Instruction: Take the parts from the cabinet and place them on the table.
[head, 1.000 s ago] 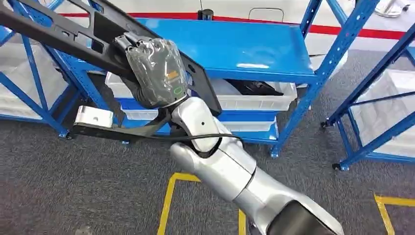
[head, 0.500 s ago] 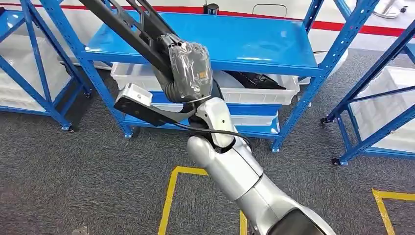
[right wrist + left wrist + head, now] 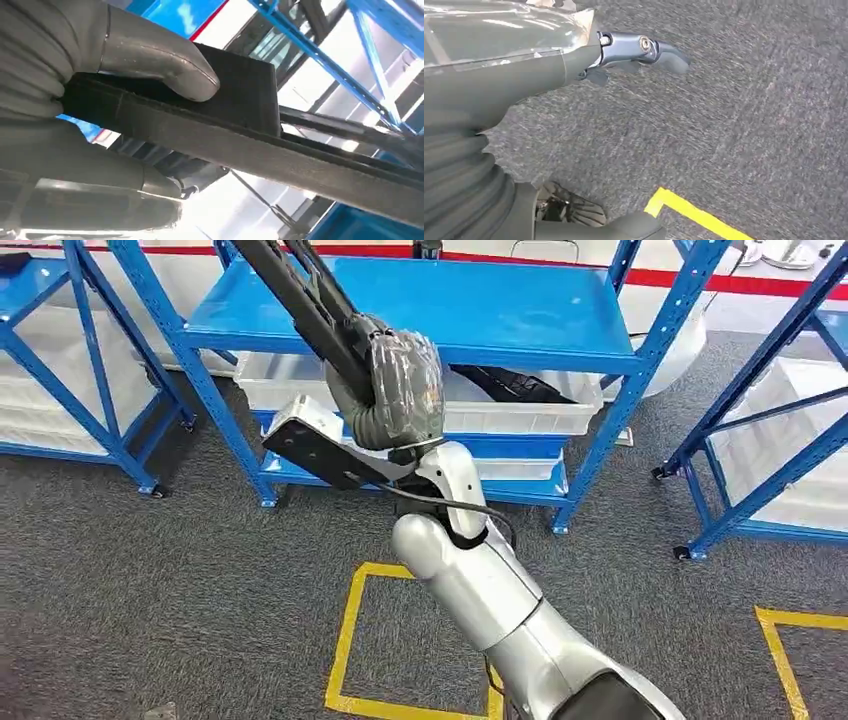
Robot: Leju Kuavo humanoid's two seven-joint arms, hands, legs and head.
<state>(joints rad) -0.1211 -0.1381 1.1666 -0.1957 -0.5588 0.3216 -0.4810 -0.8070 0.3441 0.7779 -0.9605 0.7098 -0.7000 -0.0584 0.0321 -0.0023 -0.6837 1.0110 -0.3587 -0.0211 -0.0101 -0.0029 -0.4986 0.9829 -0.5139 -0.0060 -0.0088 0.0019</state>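
Shelving stands behind right hand gripping black part.

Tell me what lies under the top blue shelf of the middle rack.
Under the top blue shelf sit white bins; one holds a dark part. The right hand and its long black part cover the bins' left portion, so contents there are hidden.

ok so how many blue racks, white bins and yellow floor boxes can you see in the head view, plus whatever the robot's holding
blue racks: 3 (middle, left, right)
white bins on the middle rack: at least 2
yellow floor outlines: 2 ()
long black part held by the right hand: 1
total: 8
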